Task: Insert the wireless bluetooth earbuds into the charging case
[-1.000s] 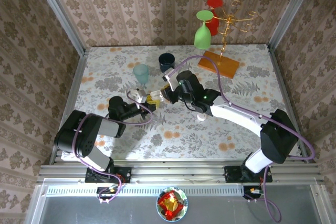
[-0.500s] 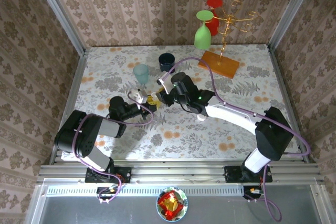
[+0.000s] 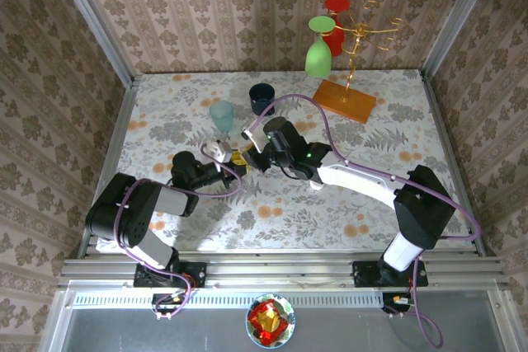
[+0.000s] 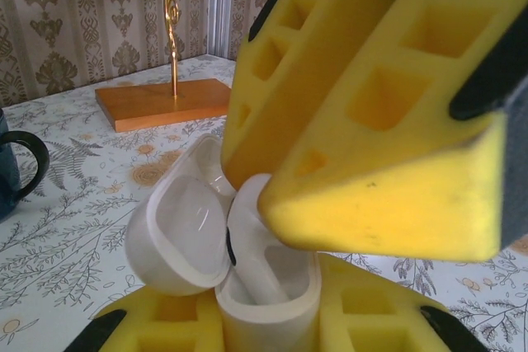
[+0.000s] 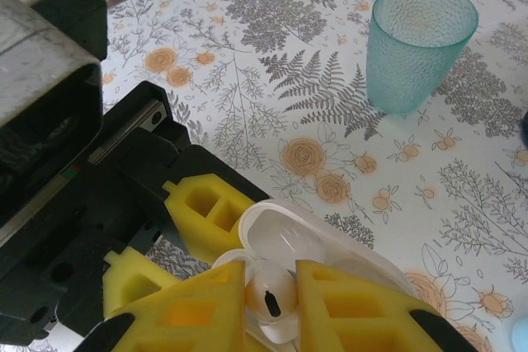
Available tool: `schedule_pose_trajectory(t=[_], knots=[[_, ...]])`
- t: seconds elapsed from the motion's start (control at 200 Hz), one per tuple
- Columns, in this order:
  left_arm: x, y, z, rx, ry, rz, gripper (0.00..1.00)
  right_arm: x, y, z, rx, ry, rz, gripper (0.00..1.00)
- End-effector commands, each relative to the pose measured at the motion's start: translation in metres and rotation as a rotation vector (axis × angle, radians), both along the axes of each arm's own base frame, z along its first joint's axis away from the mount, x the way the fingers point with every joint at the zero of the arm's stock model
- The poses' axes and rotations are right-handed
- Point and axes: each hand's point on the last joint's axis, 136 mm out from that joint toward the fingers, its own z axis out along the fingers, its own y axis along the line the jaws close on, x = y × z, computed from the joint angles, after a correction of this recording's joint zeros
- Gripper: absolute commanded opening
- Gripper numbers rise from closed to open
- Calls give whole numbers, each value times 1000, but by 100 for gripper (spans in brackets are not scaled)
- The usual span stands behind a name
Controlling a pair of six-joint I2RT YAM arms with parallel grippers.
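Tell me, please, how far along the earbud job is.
Done: the charging case is open, lid up, clamped in the left gripper. In hand: the right gripper pinches an earbud at the case's open mouth. Left: seat and release it; whether the other earbud is already in, I cannot tell.

Holds the left arm point(image 3: 136, 204) and right arm point(image 3: 371, 183) stretched inward, the left gripper point(image 4: 268, 327) clamped on the charging case point(image 4: 276, 282), the right gripper point(image 5: 271, 302) pinching an earbud point(image 5: 267, 294) right over it.
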Motion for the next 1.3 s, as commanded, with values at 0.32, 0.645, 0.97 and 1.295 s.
schedule_pose_trajectory(t=[0.32,0.645,0.97,1.295], knots=[[0,-3,19,-28,-62,-13,2,-16,4,21,58,12,71,41],[-12,0,11,23,-161,-43,2,-3,-28,51,250,86,-67,53],[-22,-2,8,85,-320,-47,0,24,-47,32,207,326,-223,55],[-27,-9,11,76,-323,-71,1,22,-32,-1,27,487,-168,54]])
